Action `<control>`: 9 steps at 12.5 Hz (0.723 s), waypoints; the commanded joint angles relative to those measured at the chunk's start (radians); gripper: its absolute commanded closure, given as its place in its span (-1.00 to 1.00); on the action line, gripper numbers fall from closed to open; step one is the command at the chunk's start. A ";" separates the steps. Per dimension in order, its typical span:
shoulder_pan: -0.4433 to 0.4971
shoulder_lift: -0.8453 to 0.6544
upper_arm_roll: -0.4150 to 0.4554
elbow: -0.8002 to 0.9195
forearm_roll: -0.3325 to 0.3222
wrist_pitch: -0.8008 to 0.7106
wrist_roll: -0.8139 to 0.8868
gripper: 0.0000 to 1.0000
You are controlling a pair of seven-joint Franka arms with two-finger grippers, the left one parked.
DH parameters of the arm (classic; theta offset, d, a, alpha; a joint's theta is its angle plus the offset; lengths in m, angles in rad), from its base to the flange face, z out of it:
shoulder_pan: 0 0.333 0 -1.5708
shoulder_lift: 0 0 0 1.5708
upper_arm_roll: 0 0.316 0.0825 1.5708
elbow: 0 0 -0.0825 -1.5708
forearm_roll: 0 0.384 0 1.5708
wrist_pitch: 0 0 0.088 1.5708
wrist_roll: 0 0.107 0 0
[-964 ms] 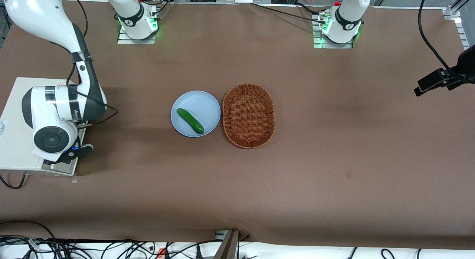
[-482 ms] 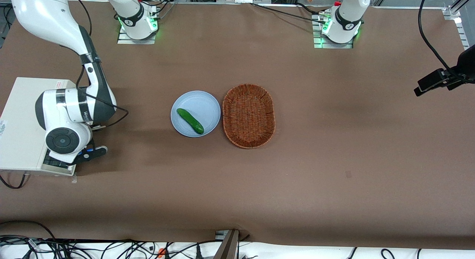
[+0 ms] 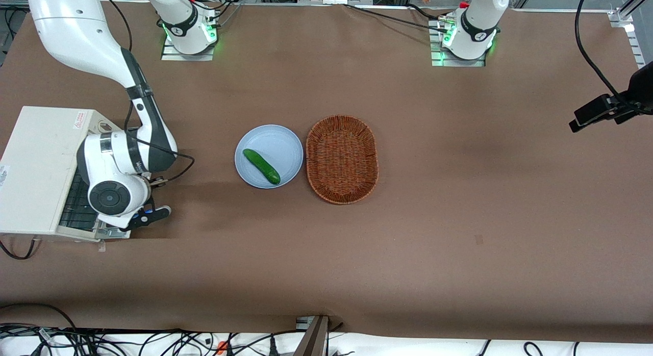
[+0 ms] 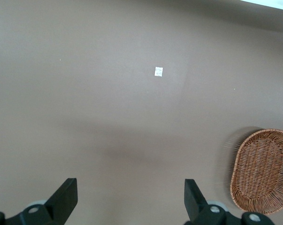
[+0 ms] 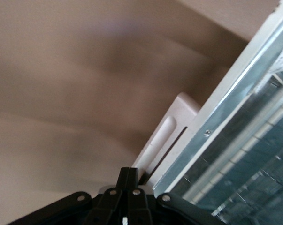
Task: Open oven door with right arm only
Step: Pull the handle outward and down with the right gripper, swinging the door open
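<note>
- Boxy cream oven (image 3: 38, 162) at the working arm's end of the brown desk (image 3: 459, 203).
- Its metal-framed glass oven door (image 3: 81, 205) hangs partly down.
- The right arm (image 3: 97, 65)'s black tool (image 3: 145, 219) is pinched together at the door's edge.
- Smooth blue plate (image 3: 278, 139), then oval wicker basket (image 3: 342, 159).

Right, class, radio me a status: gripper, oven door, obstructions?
Small black gripper low at the door's edge, fingers shut. Silver-grey glass-windowed oven door partly swung down from cream-white toaster oven. Nothing in its way.
</note>
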 commanded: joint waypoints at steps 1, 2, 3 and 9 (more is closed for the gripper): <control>-0.070 0.058 -0.054 -0.029 -0.101 0.064 -0.035 1.00; -0.073 0.065 -0.054 -0.029 -0.101 0.074 -0.035 1.00; -0.073 0.071 -0.054 -0.029 -0.101 0.080 -0.035 1.00; -0.076 0.093 -0.054 -0.021 -0.053 0.081 -0.009 1.00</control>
